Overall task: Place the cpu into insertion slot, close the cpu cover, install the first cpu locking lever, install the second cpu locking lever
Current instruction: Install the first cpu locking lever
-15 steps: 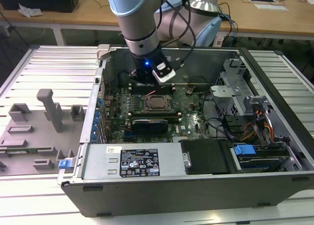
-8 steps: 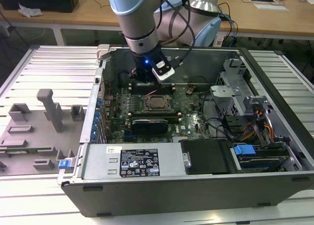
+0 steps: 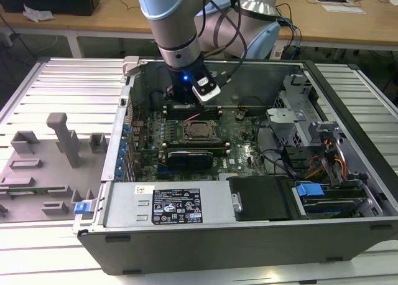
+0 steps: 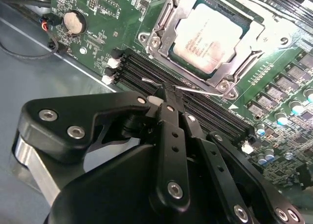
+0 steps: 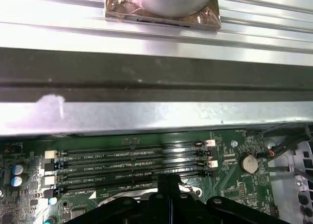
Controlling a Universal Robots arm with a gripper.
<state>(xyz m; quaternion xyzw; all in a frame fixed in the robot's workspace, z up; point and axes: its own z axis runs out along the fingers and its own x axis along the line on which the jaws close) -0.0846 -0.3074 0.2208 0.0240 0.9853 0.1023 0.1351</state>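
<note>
The tool (image 4: 168, 98) is seen with its two black fingers pressed together, their tips set right at a thin silver locking lever (image 4: 200, 90) that runs across just ahead of them. Whether the wire is pinched between them cannot be told. The cpu (image 4: 208, 35) is found a little beyond the tips, seated flat in the insertion slot (image 4: 146, 39). The cpu cover (image 4: 176, 16) is laid down around it, so that the chip's metal top is shown through the window. Placing and covering are therefore judged done, and the work is judged to be at a lever. The lever is judged a stiff, springy, slippery wire, light but sprung against any grip, and best taken near its free bent end, not at the hinge. The chip and the contacts under it are judged fragile, so no load should be put on them. Long black memory slots (image 4: 132, 72) are crossed directly beneath the tool, with white latches (image 4: 111, 62) beside it. A coin battery (image 4: 73, 22) is set well off to one side. In the exterior view the tool (image 3: 186, 104) is held low inside the open computer case (image 3: 249, 235), which is carried on a ribbed metal surface (image 3: 56, 79).
</note>
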